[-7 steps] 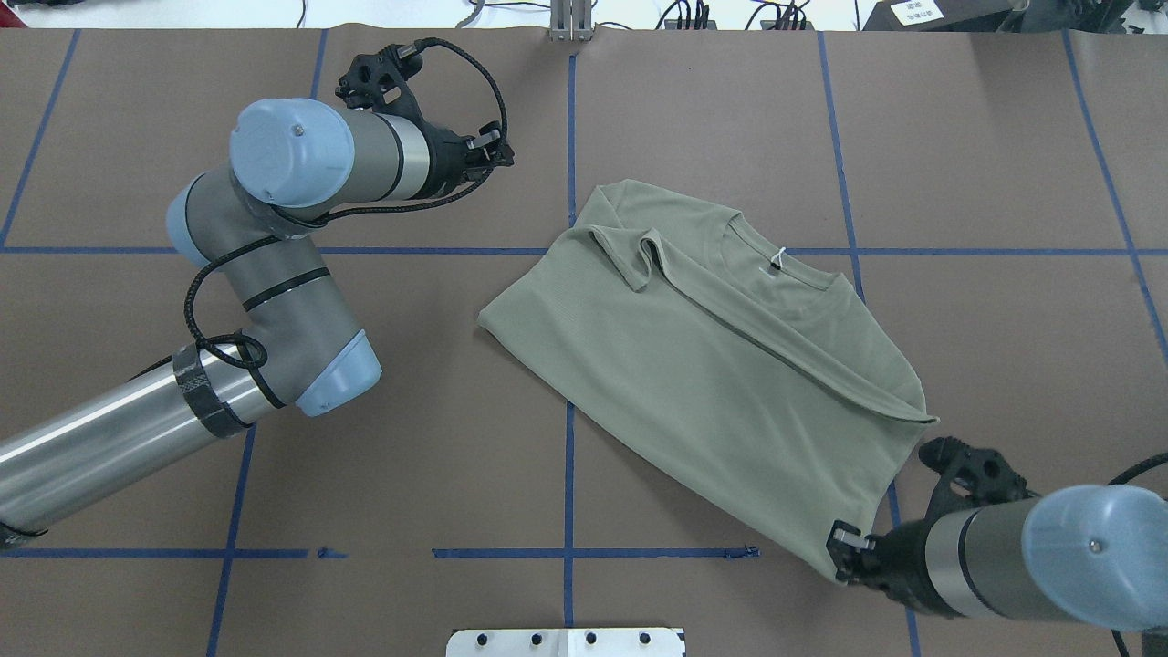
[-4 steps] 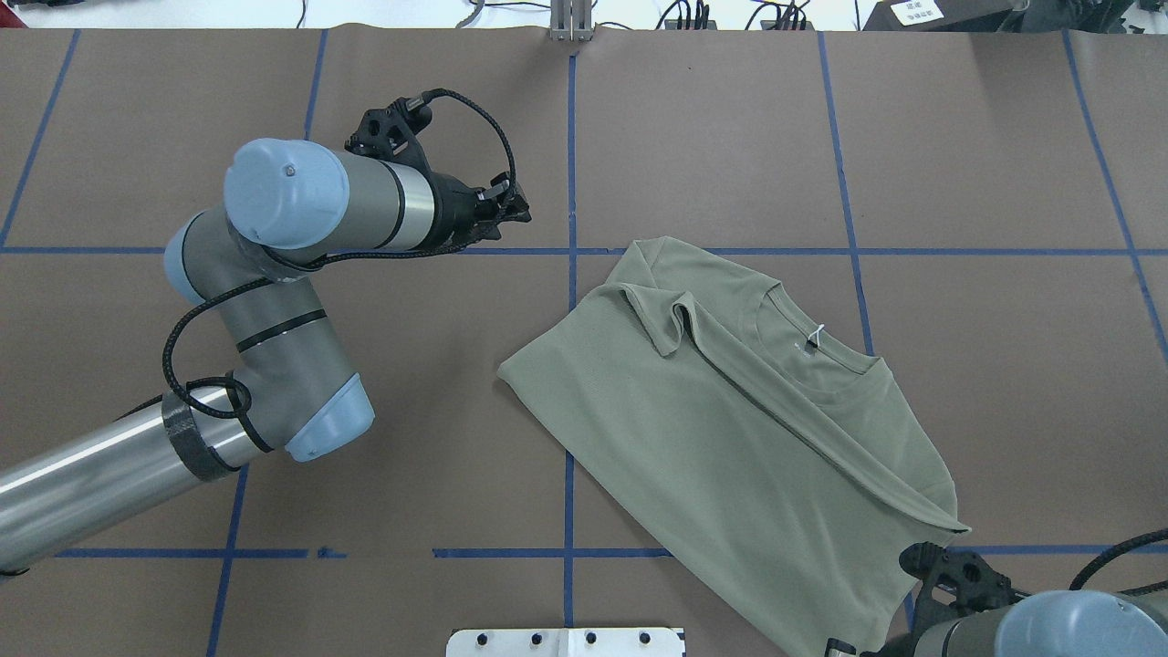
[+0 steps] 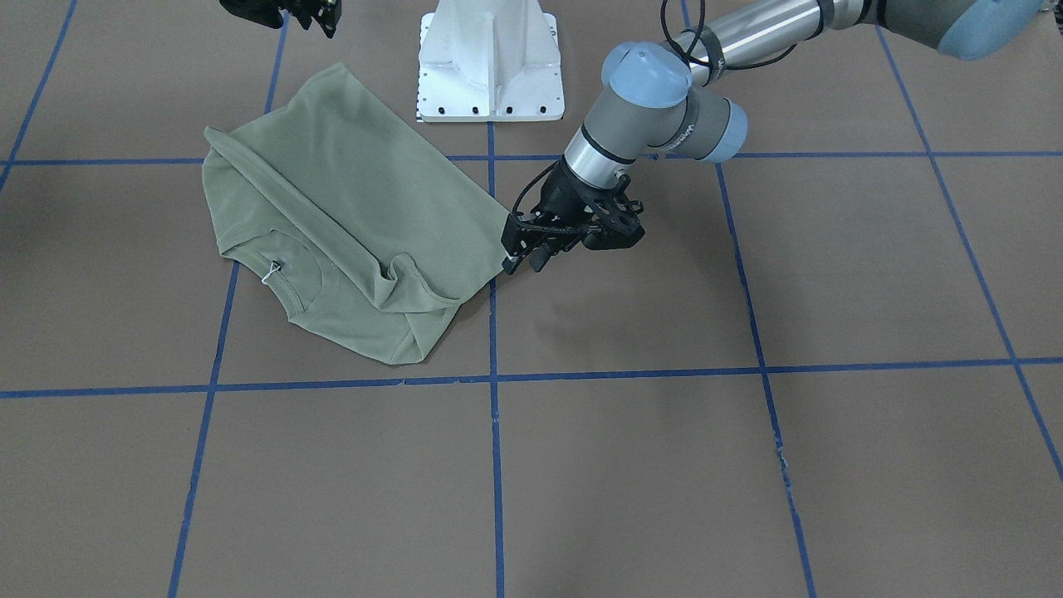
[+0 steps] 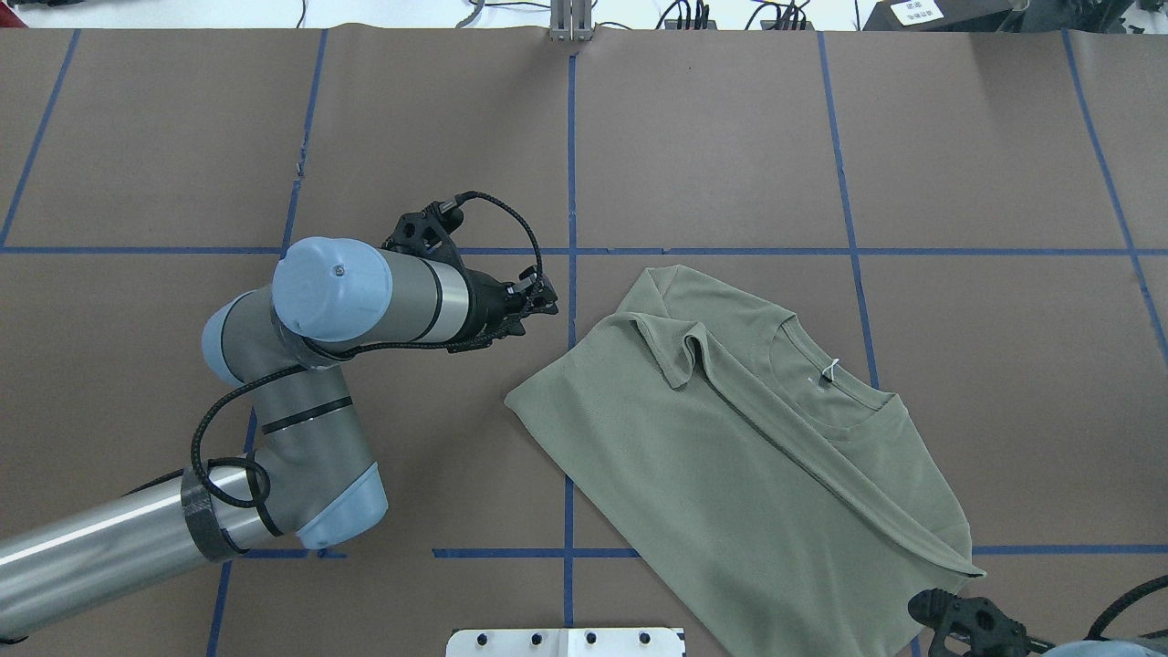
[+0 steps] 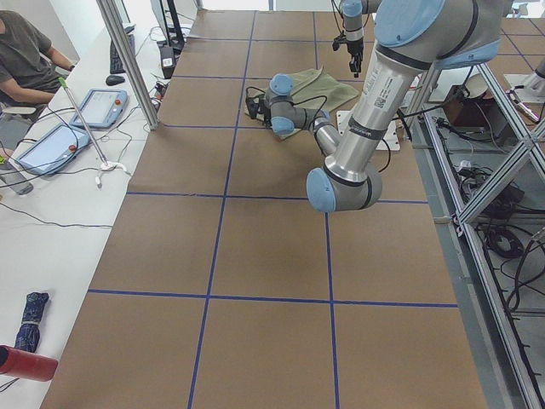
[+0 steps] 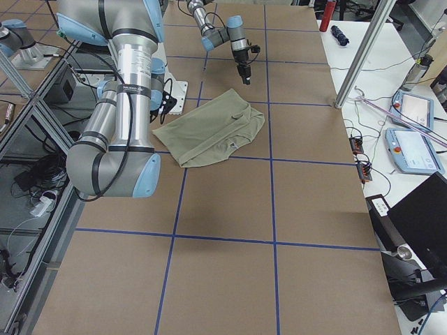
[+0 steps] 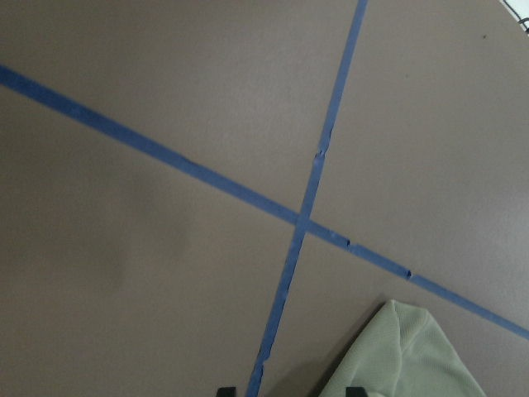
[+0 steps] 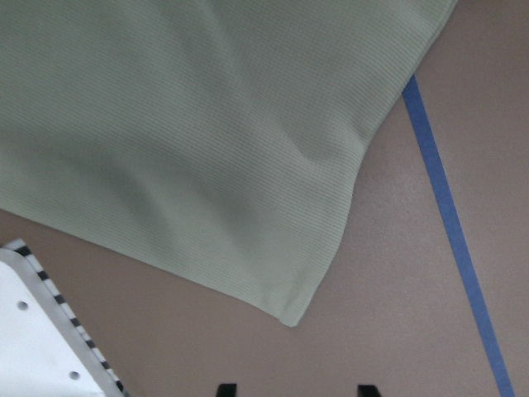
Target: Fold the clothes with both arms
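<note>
The pale sage-green shirt [image 4: 748, 456] lies partly folded and slanted on the brown table, collar and white tag [image 4: 828, 370] facing up; it also shows in the front view [image 3: 332, 216]. My left gripper [image 4: 550, 301] is open and empty, low over the table, just beside the shirt's left corner [image 3: 498, 262]; its wrist view shows that corner [image 7: 413, 356] by the right fingertip. My right gripper [image 3: 320, 17] is open and empty, just off the shirt's near hem corner [image 8: 289, 314], which lies free on the table.
The white pedestal base [image 3: 490, 66] stands next to the shirt's near hem and shows in the right wrist view [image 8: 33, 331]. Blue tape lines [image 4: 569, 164] cross the table. An operator's desk with tablets [image 5: 51, 145] runs along the far side.
The shirt slid toward the robot's base as the right gripper drew back out of the overhead view. The left arm swung down and right, close to the shirt's left corner.
</note>
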You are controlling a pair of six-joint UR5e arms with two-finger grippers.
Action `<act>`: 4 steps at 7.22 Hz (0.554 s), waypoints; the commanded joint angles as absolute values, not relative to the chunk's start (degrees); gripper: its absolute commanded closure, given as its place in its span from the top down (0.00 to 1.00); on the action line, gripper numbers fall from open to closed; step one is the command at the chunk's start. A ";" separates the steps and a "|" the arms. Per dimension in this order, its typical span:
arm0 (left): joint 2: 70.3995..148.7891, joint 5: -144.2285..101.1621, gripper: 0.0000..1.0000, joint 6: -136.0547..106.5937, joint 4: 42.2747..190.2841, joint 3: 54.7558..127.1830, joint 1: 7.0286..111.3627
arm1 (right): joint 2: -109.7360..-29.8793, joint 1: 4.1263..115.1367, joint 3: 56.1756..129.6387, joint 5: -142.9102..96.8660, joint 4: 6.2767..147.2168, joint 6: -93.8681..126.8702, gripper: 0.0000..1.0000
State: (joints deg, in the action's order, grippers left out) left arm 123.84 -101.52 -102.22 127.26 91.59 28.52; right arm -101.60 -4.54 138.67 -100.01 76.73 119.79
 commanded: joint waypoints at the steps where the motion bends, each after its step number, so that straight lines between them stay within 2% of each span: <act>1: 123.84 -101.25 0.60 -103.10 118.69 93.60 26.19 | -100.99 6.36 139.31 -99.93 76.73 120.41 1.00; 4: 123.58 -101.16 0.65 -103.44 112.42 93.43 23.40 | -97.06 15.18 135.72 -99.93 76.73 117.78 1.00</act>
State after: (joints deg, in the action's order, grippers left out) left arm 123.80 -101.23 -103.21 114.06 93.58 25.03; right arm -99.54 11.66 137.47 -99.93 76.69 118.87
